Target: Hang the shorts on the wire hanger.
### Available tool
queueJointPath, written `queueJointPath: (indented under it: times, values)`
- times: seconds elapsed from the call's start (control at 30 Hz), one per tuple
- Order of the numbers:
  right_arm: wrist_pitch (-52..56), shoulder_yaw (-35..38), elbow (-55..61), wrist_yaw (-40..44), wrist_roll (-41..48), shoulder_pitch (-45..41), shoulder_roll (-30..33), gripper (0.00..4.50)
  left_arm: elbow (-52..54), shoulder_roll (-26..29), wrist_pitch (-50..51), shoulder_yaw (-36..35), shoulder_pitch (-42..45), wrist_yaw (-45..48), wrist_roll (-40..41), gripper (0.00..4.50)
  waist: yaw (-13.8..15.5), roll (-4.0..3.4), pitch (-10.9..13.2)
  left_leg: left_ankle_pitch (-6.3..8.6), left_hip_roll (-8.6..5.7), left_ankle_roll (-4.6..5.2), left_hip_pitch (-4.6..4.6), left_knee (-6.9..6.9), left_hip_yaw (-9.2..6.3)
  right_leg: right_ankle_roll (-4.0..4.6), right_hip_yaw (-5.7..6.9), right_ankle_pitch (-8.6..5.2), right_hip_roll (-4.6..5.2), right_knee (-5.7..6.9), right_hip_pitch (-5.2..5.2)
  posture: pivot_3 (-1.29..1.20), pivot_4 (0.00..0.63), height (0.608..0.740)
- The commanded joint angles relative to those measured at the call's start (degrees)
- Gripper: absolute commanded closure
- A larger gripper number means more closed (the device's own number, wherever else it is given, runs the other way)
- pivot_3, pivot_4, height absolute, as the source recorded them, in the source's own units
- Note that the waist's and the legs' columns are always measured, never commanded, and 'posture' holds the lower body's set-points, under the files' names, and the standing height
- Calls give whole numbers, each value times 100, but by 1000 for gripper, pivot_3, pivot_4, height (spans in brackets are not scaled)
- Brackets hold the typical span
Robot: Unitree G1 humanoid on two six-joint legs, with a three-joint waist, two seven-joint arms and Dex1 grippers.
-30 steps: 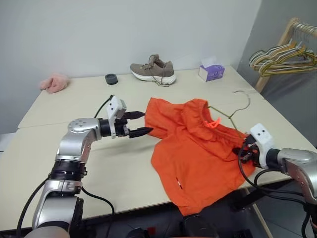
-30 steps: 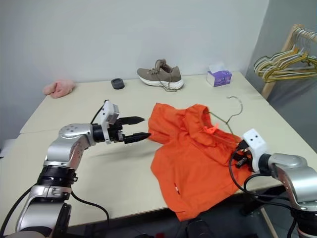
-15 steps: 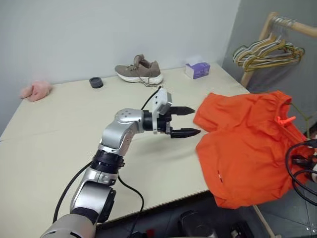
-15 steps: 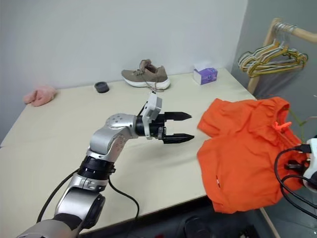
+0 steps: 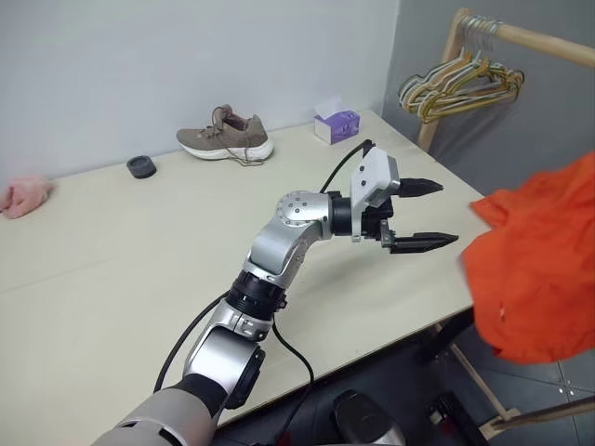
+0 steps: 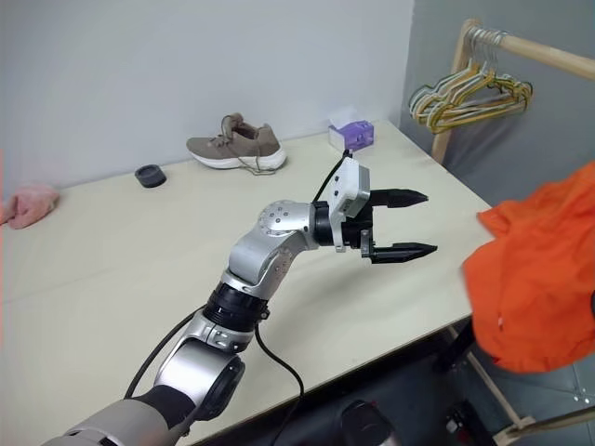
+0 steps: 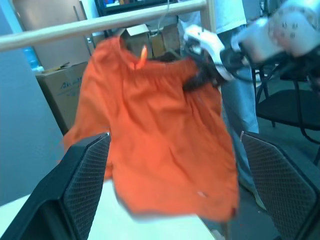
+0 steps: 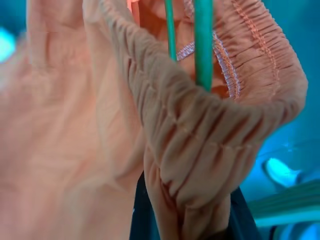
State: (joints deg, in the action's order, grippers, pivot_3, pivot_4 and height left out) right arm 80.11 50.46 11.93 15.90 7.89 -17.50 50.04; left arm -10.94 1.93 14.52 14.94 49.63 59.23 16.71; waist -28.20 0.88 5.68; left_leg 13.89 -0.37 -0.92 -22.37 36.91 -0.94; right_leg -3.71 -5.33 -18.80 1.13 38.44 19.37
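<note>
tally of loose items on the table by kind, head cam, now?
Shoe: 1
Tissue box: 1
Small black ring-shaped item: 1
Pink fluffy cloth: 1
Total: 4
The shorts hang in the air, past the table's right edge, so not counted.

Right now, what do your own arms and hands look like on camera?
The left arm has silver metal segments with black ribbed joints and a loose black cable alongside. Its left hand has a white block housing and two pointed black fingers with mesh-textured pads. The right hand has a white housing, silver forearm and black cables.
</note>
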Motion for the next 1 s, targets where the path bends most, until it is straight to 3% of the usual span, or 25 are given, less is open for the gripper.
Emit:
queueJointPath:
  times: [0.03,0.37,0.53,0.7,1.0]
  values:
    - [-394,-56,-674,-148,-42,-562,426,4500,77,-81,-186,26,201,-90,-54,120,-28,-3,23,2,0,3,-1,-2,6,-3,-3,1,0,-6,0,-505,110,740]
    - [-1664,-1411,-4089,134,-11,-2076,1545,4500,185,-194,-303,85,276,-201,-126,120,-20,-37,89,29,-2,49,0,-2,65,-45,-44,19,15,-60,-13,-472,122,740]
    - [-1890,-1897,-5297,223,14,-2658,1731,4500,239,-188,-309,85,268,-236,-145,120,-18,-33,153,35,-3,58,31,-3,90,-53,-65,19,19,-64,-30,-454,122,740]
    - [-1922,-2084,-5702,303,83,-2814,1789,4500,318,-179,-217,80,239,-228,-62,120,6,-20,165,37,-2,57,38,-6,98,-57,-72,18,18,-66,-31,-441,119,740]
    - [-1860,-2153,-5613,438,166,-2737,1793,4500,840,-183,624,23,115,451,883,120,24,-7,172,40,-1,59,38,-3,103,-68,-78,22,19,-73,-32,-446,119,740]
